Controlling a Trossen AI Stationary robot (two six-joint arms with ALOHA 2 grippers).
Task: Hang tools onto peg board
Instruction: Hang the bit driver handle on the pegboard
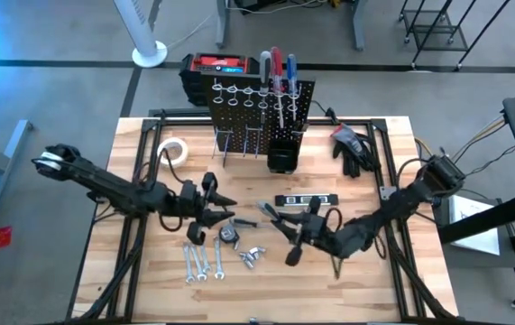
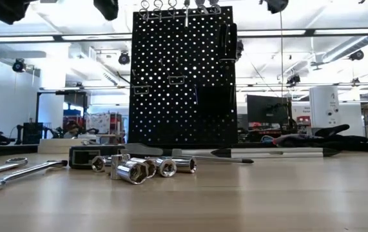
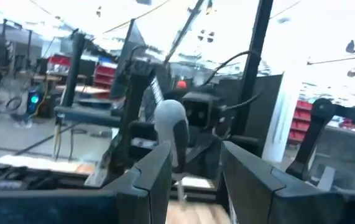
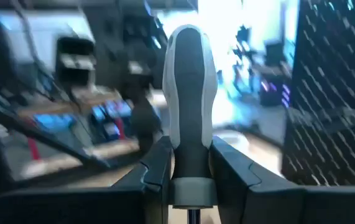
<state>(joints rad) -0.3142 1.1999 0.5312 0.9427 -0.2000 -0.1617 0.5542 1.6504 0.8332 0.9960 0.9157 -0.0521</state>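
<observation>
A grey-handled screwdriver (image 4: pixel 189 99) is clamped in the right gripper (image 1: pixel 304 236) with the left gripper (image 1: pixel 205 209) part open near its handle — mid-table, well short of the peg board (image 1: pixel 262 113). Transfer to the other arm is judged next, then insertion into a ring.

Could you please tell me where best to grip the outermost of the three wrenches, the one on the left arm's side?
Take the wrench at mid-shank, coming straight down from above with the pincer fingers across its narrow width. It lies flat on the table, so only its thin edges offer a hold. Its neighbours lie close on one side, so a small opening seems wise.
</observation>
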